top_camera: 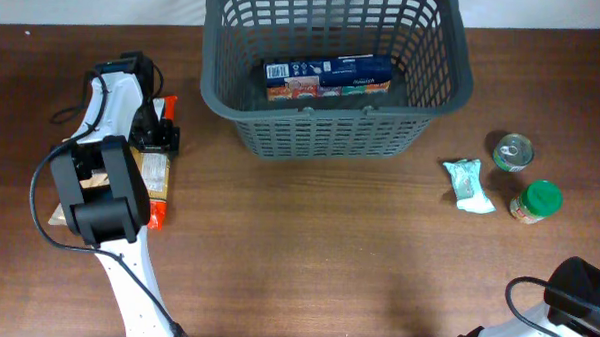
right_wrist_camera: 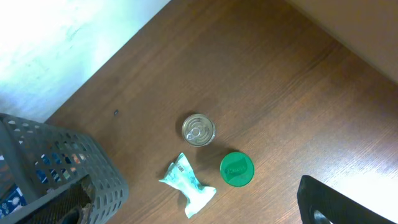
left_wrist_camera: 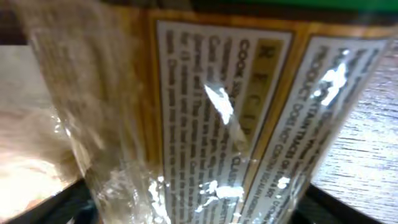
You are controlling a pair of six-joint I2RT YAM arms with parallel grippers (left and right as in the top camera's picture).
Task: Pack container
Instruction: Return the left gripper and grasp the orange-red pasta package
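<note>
**Left gripper at the packet, basket far and centre**

My left gripper sits over a clear printed packet on the left of the table. I cannot tell whether it grips the packet. The basket stands at the far middle with a blue box inside. To its right lie a pale pouch, a can and a green-lidded jar. My right gripper hangs spread apart, holding nothing.

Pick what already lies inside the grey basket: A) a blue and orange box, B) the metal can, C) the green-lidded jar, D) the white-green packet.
A: the overhead view shows the blue and orange box resting inside the basket, while the can, the green-lidded jar and the white-green packet lie outside it, to its right.
</note>
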